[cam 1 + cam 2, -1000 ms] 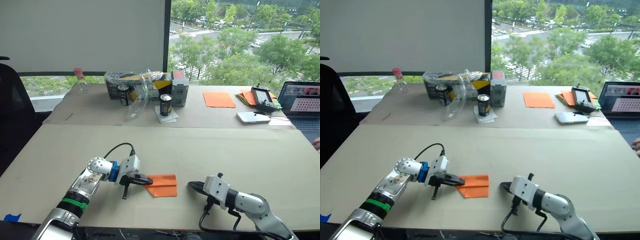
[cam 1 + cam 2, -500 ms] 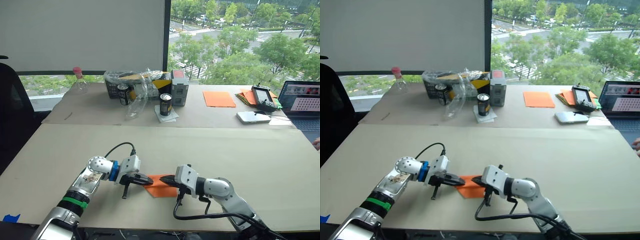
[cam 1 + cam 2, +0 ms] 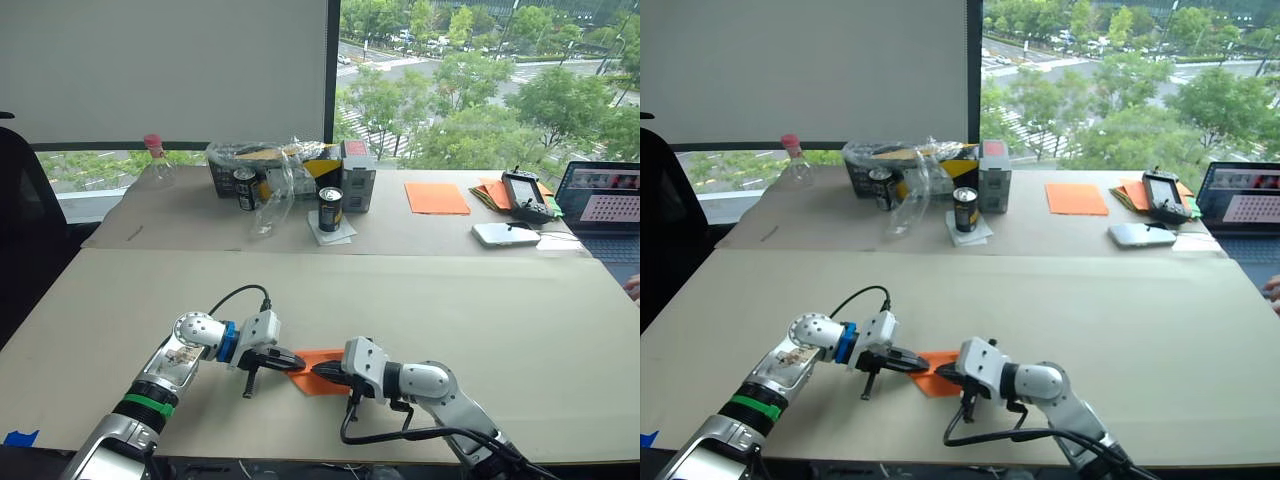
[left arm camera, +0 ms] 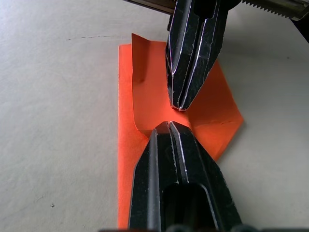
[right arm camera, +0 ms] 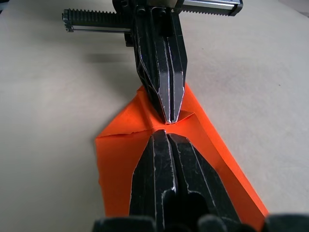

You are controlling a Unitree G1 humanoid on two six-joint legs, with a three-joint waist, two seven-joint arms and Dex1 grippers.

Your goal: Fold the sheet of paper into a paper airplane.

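We see the left pincer (image 4: pixel 169 126) with its two black fingers pressed together, tip resting on the sheet of paper (image 4: pixel 140 101) near its middle. The right pincer (image 5: pixel 166 133) comes in from the opposite side, also closed to a narrow point, and the two tips nearly touch over the same fold. Whether either tip actually pinches a layer, we cannot tell. The folded orange sheet lies flat near the front edge of the desk (image 3: pixel 480 300), between the two arms, creased into a wedge. Well beyond, at the far side, stand a dark can (image 3: pixel 331 209), a plastic bottle (image 3: pixel 158 165), a smooth orange sheet (image 3: pixel 436 198) and a laptop (image 3: pixel 604 200).
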